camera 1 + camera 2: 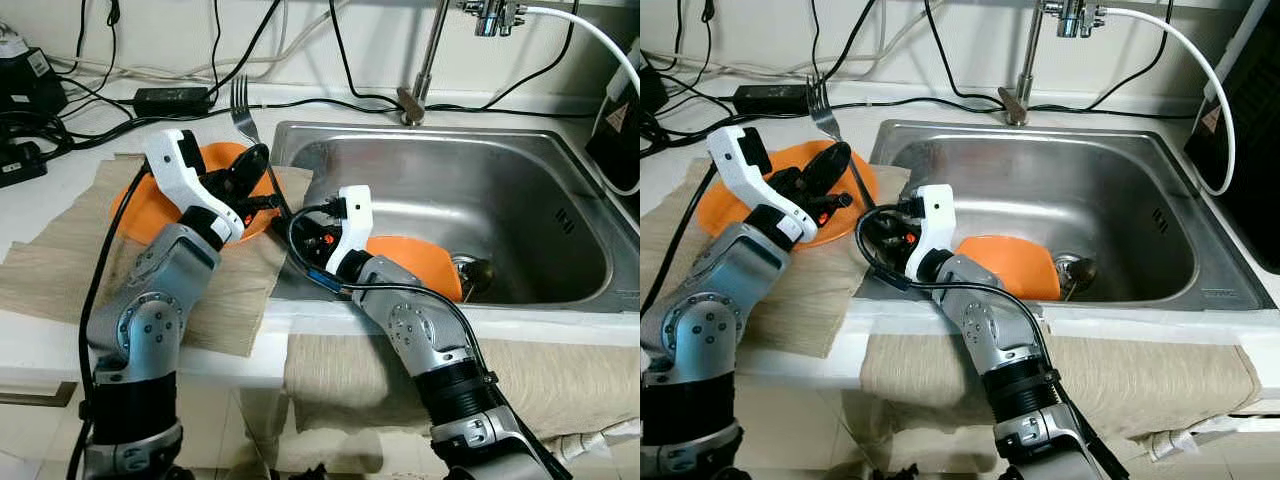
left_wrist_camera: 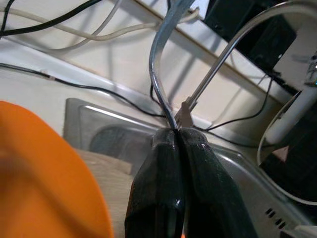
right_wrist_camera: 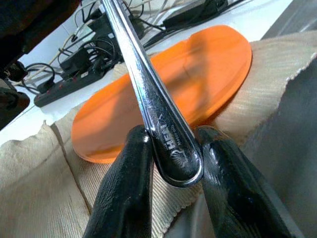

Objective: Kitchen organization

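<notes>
A silver fork stands tilted over the sink's left rim, tines up toward the wall. My left gripper is shut on its stem above an orange plate, which lies on a beige towel. In the left wrist view the fingers pinch the fork tightly. My right gripper reaches in from the sink side; in the right wrist view its fingers press both sides of the fork's handle end. A second orange plate leans inside the steel sink.
A faucet rises behind the sink, with a white hose to its right. Black cables and a power adapter lie along the back of the counter. Another beige towel hangs over the counter's front edge.
</notes>
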{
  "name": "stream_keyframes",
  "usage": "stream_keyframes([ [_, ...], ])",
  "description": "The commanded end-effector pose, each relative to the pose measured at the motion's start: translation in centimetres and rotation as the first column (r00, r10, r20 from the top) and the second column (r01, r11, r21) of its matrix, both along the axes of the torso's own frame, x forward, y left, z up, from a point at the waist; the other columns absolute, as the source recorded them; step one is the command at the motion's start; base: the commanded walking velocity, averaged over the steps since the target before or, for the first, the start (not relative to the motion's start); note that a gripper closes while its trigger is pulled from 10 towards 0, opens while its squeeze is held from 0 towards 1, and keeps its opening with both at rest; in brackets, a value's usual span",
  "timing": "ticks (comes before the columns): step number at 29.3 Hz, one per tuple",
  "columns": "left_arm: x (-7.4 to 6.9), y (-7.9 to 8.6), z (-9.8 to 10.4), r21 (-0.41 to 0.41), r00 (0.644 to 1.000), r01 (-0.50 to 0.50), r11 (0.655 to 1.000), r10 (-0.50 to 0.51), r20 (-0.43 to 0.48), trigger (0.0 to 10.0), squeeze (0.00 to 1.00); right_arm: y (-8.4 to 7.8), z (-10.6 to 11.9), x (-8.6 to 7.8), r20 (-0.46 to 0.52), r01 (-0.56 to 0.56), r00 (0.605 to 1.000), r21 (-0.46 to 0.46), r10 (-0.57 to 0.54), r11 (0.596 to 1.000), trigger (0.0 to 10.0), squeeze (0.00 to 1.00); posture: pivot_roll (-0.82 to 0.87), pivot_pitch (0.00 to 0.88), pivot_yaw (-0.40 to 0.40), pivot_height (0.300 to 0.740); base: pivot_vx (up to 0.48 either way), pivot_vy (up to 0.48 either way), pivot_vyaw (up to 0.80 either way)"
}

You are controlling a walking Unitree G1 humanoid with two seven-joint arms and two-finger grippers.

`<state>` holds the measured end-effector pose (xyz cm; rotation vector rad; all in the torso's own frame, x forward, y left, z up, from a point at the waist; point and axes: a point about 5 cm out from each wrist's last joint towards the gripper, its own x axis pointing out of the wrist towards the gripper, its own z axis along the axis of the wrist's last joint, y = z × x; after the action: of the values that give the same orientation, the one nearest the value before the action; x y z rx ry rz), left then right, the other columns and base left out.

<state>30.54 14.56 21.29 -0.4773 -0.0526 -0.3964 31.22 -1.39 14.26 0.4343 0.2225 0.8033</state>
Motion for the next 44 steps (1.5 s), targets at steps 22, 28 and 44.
stream_keyframes([
  [22, 0.6, 1.7, -1.1, 0.166, 0.998, -0.064, 0.984, 0.066, -0.008, 10.0, 0.00, -1.8, 1.0, 1.3, 0.053, 0.186, 0.981, 0.008, -0.186, 0.983, 0.0, 0.00, 0.15, 0.000, 0.023, 0.740, 0.000, 0.000, 0.00],
  [28, 0.7, 1.9, -1.3, 0.174, 0.997, -0.075, 0.982, 0.079, -0.016, 10.0, 0.00, -4.0, 2.8, 3.3, 0.117, 0.408, 0.908, -0.021, -0.403, 0.913, 0.0, 0.00, 0.15, 0.000, 0.026, 0.740, 0.000, 0.000, 0.00],
  [44, 1.0, 2.2, -1.9, 0.184, 0.995, -0.081, 0.980, 0.090, -0.041, 10.0, 0.00, -12.3, -2.0, 7.1, 0.192, 0.496, 0.849, -0.610, -0.492, 0.618, 0.0, 0.00, 0.14, 0.000, 0.031, 0.740, 0.000, 0.000, 0.00],
])
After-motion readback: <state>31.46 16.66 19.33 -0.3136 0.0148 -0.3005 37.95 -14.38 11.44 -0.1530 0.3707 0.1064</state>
